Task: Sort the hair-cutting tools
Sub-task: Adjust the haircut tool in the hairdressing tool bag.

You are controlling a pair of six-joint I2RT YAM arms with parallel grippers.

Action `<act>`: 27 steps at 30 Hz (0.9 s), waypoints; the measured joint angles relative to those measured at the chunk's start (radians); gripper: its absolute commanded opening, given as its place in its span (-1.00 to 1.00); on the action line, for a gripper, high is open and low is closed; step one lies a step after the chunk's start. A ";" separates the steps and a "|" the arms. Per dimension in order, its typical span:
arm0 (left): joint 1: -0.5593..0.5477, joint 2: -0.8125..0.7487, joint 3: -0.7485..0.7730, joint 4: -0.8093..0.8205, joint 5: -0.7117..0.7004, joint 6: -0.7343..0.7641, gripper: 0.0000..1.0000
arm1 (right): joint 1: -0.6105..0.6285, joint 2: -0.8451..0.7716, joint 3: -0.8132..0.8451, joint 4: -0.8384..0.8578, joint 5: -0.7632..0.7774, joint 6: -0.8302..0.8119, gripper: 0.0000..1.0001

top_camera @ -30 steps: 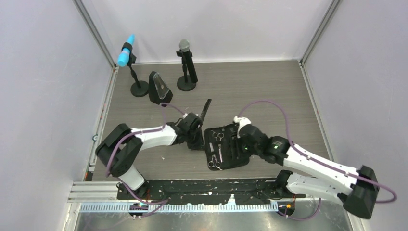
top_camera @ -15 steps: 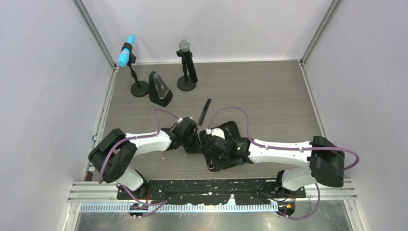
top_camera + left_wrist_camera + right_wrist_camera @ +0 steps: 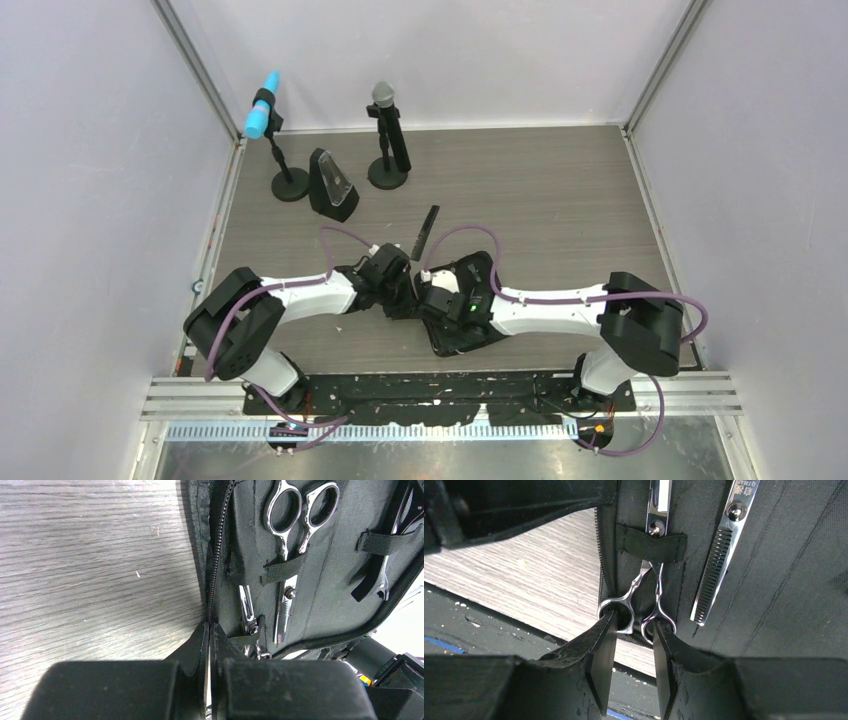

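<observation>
Pouch (image 3: 478,270), black, zippered: lies open, near-centre of table (image 3: 560,200).
L gripper (image 3: 210,629): jaws shut, pinching pouch's left zip edge.
R gripper (image 3: 633,630): jaws narrow, closing over finger rings of plain scissors (image 3: 644,585), which sit under a strap in pouch.
Thinning scissors (image 3: 719,550): in pouch, just beside.
Comb (image 3: 427,231): on table, far of pouch.
</observation>
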 measured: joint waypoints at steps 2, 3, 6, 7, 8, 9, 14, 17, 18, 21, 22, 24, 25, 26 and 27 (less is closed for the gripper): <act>0.000 0.000 0.000 0.000 0.001 0.000 -1.00 | 0.000 0.016 0.006 0.000 0.009 0.002 -0.23; 0.000 0.000 0.000 0.000 0.001 0.001 -1.00 | 0.000 0.023 0.009 -0.001 0.012 0.003 -0.28; 0.000 0.000 0.000 -0.001 0.004 0.006 -1.00 | 0.000 0.034 0.021 -0.014 0.021 0.004 -0.40; 0.000 0.001 0.001 -0.002 0.005 0.009 -1.00 | 0.001 0.038 0.024 -0.018 0.023 0.005 -0.48; 0.000 0.003 0.003 -0.004 0.006 0.013 -1.00 | 0.001 0.041 0.027 -0.020 0.024 0.005 -0.51; 0.000 0.006 0.008 -0.008 0.008 0.017 -1.00 | 0.001 0.043 0.032 -0.024 0.028 0.004 -0.56; -0.009 0.024 0.045 -0.055 0.006 0.061 -1.00 | 0.003 0.061 0.058 -0.055 0.058 -0.007 -0.63; -0.016 0.029 0.059 -0.074 0.001 0.084 -1.00 | 0.002 0.076 0.079 -0.077 0.080 -0.024 -0.66; -0.020 0.031 0.061 -0.077 0.001 0.091 -1.00 | 0.001 0.079 0.085 -0.085 0.090 -0.031 -0.67; -0.035 0.034 0.069 -0.085 0.007 0.098 -1.00 | -0.013 0.080 0.093 -0.101 0.110 -0.051 -0.70; -0.041 0.035 0.071 -0.087 0.008 0.100 -1.00 | -0.020 0.080 0.094 -0.103 0.112 -0.056 -0.71; -0.049 0.036 0.074 -0.089 0.007 0.104 -1.00 | -0.035 0.080 0.096 -0.103 0.113 -0.066 -0.72; -0.052 0.036 0.077 -0.091 0.007 0.108 -1.00 | -0.039 0.080 0.097 -0.102 0.113 -0.072 -0.73; -0.055 0.037 0.080 -0.092 0.007 0.110 -1.00 | -0.043 0.080 0.099 -0.101 0.112 -0.077 -0.73; -0.057 0.038 0.084 -0.095 0.006 0.112 -1.00 | -0.045 0.080 0.100 -0.100 0.111 -0.082 -0.73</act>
